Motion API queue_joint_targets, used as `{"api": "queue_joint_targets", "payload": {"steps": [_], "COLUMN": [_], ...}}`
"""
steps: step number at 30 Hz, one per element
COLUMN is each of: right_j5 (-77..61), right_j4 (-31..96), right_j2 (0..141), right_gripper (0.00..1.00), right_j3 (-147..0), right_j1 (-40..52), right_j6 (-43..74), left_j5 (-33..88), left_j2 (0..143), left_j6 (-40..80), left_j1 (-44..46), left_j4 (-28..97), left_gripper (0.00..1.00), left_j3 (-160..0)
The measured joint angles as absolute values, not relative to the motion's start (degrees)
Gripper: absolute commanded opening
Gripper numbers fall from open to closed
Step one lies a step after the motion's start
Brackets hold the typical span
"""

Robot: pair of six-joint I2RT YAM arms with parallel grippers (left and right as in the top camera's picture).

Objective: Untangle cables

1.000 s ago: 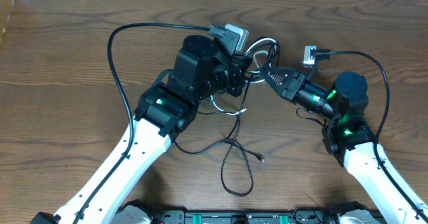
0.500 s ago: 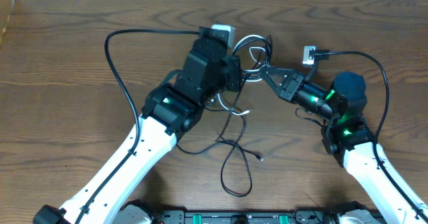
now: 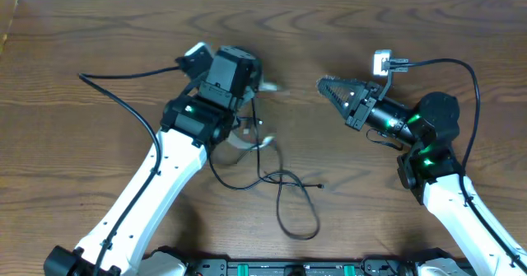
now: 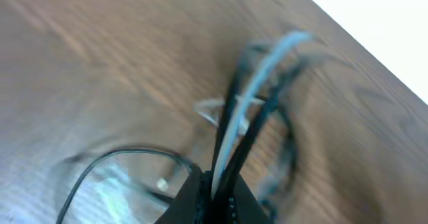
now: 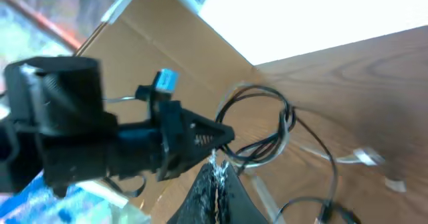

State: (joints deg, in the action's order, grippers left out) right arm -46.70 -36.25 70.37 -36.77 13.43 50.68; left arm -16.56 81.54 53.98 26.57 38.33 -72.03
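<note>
— Though smeared in the left wrist view, can make out the left end effector clenched on the cables: black cords and one pale one rising from between the tips.

— Agreed. From overhead, cannot find those tips at all; hidden beneath the left arm and its black housing. Can only trace blurred strands beside it, then sharper black loops lying on the worktop nearer the front edge.

— And the right end effector?

— Clenched too, tips together, well apart from the bundle. Cannot spot anything pinched there, though too dim in its own view to rule out a thin strand.

— From the right wrist, shows loops dangling off the opposite tip. Cannot count the cords, nor say which crosses over which. Plugs mostly too small or blurred to pick out.
</note>
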Motion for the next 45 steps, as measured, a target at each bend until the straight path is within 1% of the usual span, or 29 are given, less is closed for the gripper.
{"api": "queue_joint_targets", "payload": {"steps": [3,5,6,8,11,13,14,16,18,21,24,26,29,31,39,42,43,44,45], "right_j5": [-47.4,-47.68,-47.81,-47.88,-47.68,-46.83,-46.15,-44.01,-41.28,-37.52,-35.68,-34.85,-34.11,-33.78,-31.73,-30.61,-30.26,-30.0,-29.87], "right_j4": [-36.75,-36.73,-36.71,-36.45,-35.68,-34.54,-33.26,-30.33,-26.17,-22.04,-21.87,-21.85,-21.63,-21.23,-18.59,-17.76,-17.5,-17.34,-17.23], "right_j2": [70.35,70.35,70.35,70.35,70.35,70.32,70.32,70.35,70.3,70.3,70.3,70.3,70.3,70.3,70.3,70.3,70.3,70.3,70.3], "right_gripper": [0.01,0.08,0.12,0.24,0.49,0.63,0.68,0.7,0.72,0.7,0.69,0.65,0.54,0.5,0.5,0.42,0.38,0.29,0.23], "right_j3": [-36.77,-36.77,-36.77,-36.77,-36.77,-36.77,-36.8,-36.77,-36.8,-36.77,-36.77,-36.77,-36.75,-36.75,-36.75,-36.77,-36.77,-36.77,-36.77], "right_j1": [13.43,13.43,13.43,13.43,13.41,13.43,13.43,13.43,13.43,13.43,13.41,13.43,13.43,13.41,13.43,13.41,13.43,13.43,13.43], "right_j6": [49.54,49.17,48.9,48.77,48.58,48.07,48.29,47.9,47.83,47.53,46.59,45.98,44.84,44.38,44.25,44.01,43.97,43.83,43.97], "left_j5": [-17.28,-16.82,-16.38,-15.03,-11.64,-8.43,-6.48,-2.44,4.08,10.92,15.27,16.88,18.26,18.94,19.64,19.64,19.64,19.64,19.64], "left_j2": [81.56,81.56,81.56,81.56,81.56,81.56,81.56,81.56,81.56,81.56,81.56,81.56,81.56,81.56,81.56,81.56,81.56,81.56,81.56], "left_j6": [56.18,56.77,56.73,55.51,51.09,47.33,45.04,40.82,34.83,28.62,23.29,20.14,16.84,15.42,13.32,13.21,13.19,13.19,13.19], "left_j1": [26.57,26.57,26.57,26.57,26.57,26.57,26.57,26.57,26.57,26.72,27.24,28.08,29.69,30.98,33.56,33.93,34.06,34.2,34.24], "left_j4": [39.27,39.66,39.66,39.2,36.45,34.13,32.77,30.39,27.42,25.76,25.23,24.53,22.68,21.08,16.62,16.45,16.45,16.45,16.45], "left_gripper": [0.07,0.07,0.08,0.08,0.07,0.07,0.07,0.07,0.07,0.08,0.08,0.07,0.08,0.08,0.07,0.07,0.07,0.07,0.07], "left_j3": [-72.03,-72.03,-72.03,-72.03,-72.03,-72.03,-72.01,-72.03,-72.03,-72.03,-72.03,-72.03,-72.03,-72.03,-72.03,-72.03,-72.03,-72.03,-72.03]}}
